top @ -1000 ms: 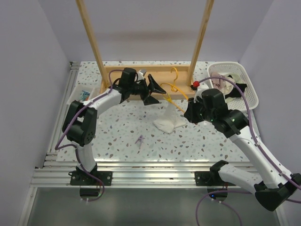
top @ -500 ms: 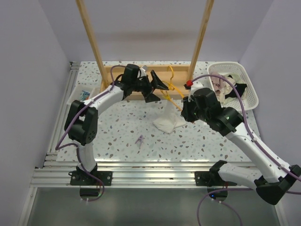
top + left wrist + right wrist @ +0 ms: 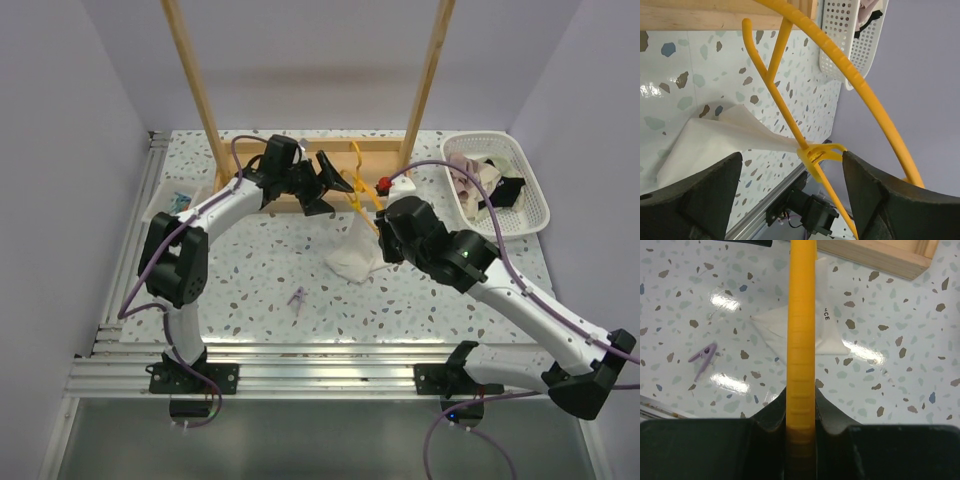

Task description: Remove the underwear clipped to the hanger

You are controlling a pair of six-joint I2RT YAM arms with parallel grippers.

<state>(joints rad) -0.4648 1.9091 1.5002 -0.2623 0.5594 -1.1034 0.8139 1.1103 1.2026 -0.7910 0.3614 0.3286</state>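
Observation:
The yellow-orange hanger (image 3: 362,190) is held tilted above the table in front of the wooden rack base. My right gripper (image 3: 385,228) is shut on one of its arms, which runs up between the pads in the right wrist view (image 3: 802,340). The white underwear (image 3: 354,255) hangs from a yellow clip (image 3: 816,156) on the hanger and trails onto the table; it also shows in the right wrist view (image 3: 812,332). My left gripper (image 3: 335,186) is open beside the hanger, its jaws either side of the clip (image 3: 795,200) without touching it.
The wooden rack base (image 3: 300,170) and two uprights (image 3: 195,80) stand at the back. A white slotted basket (image 3: 500,185) with cloths is at the right. A purple clothespin (image 3: 297,298) lies on the table near the front. A small tray (image 3: 180,203) sits at the left.
My right gripper has carried the hanger slightly left. The left gripper has shifted slightly back, now around the clip. The underwear has been dragged slightly along.

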